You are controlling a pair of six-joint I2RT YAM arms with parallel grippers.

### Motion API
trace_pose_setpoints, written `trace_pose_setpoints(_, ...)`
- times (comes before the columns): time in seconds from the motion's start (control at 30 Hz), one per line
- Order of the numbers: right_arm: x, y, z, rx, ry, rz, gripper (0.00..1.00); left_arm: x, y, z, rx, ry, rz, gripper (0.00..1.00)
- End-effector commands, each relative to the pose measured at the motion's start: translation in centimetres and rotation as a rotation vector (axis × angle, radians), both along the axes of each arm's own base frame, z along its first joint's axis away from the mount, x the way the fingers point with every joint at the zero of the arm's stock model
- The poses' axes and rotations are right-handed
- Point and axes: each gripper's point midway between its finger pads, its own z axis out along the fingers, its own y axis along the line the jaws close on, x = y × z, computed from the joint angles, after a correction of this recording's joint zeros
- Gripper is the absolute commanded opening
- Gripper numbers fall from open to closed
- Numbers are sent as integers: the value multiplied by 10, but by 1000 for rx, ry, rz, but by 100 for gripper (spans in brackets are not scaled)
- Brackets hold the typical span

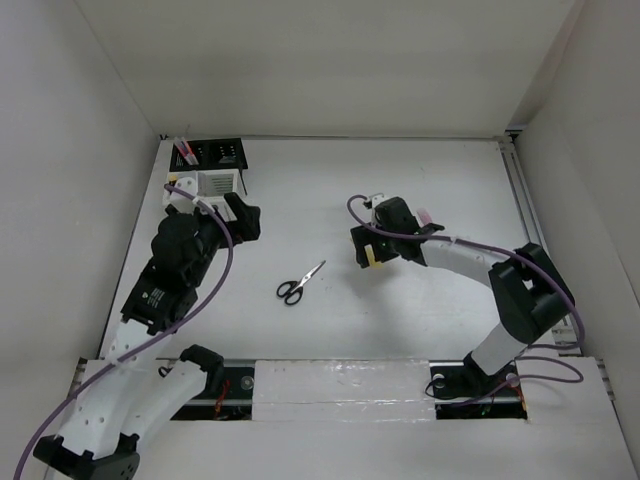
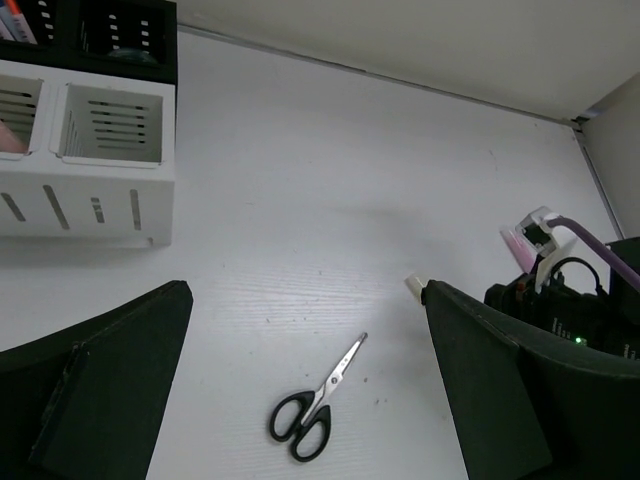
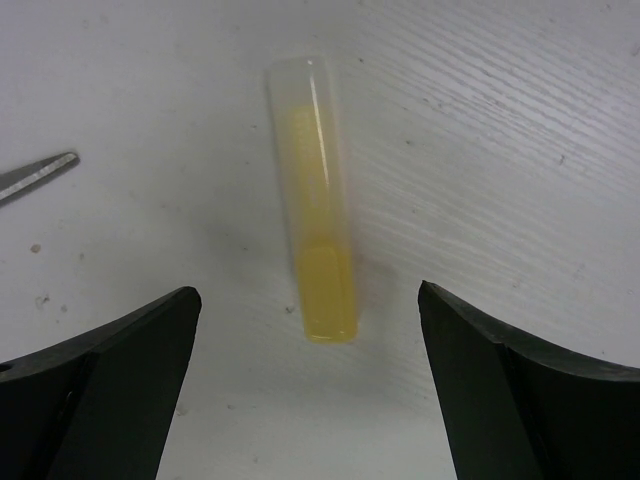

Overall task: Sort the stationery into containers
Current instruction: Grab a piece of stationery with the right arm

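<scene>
Looking down on the tabletop (image 1: pixel 420 180), we find our right gripper (image 3: pixel 310 300) low over a yellow marker (image 3: pixel 320 210) that lies flat near the middle of the surface. Its jaws stand wide, one on each side of the marker, and touch neither it nor anything else. The marker's clear end points away from the wrist camera. Black-handled scissors (image 1: pixel 301 282) lie shut just to the marker's left, a little nearer the front edge, blades pointing toward it. Our left gripper (image 2: pixel 305 300) hangs above the left half of the tabletop, also spread wide and holding nothing, with the scissors in sight below it. In the far left corner we see the white slatted organizer (image 2: pixel 90 190), and the black mesh holder (image 2: pixel 110 30) touching it from behind, closer to the far edge. Reddish pens (image 1: pixel 184 152) stand in the mesh holder's left cell.
</scene>
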Motion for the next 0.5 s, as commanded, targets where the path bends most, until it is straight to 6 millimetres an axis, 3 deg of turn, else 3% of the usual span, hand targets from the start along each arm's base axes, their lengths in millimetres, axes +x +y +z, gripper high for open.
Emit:
trace_pose_setpoints(0.0, 23, 32, 30, 64, -116, 55, 96, 5, -13, 12, -28, -46, -60, 100)
trace_pose_setpoints(0.03, 30, 38, 37, 55, -133, 61, 97, 6, -17, 10, -28, -36, -75, 100)
trace_pose_setpoints(0.13, 37, 33, 12, -48, -64, 50, 97, 9, -22, 4, -21, -6, -96, 100)
trace_pose_setpoints(0.17, 47, 37, 18, -58, -75, 50, 97, 9, -22, 4, -21, -6, -96, 100)
trace_pose_setpoints(0.2, 49, 35, 6, -91, -49, 41, 96, 9, -22, 4, -21, -6, -96, 100)
trace_pose_setpoints(0.47, 61, 15, 5, -160, -80, -96, 96, 6, -21, 7, -28, -26, -96, 100)
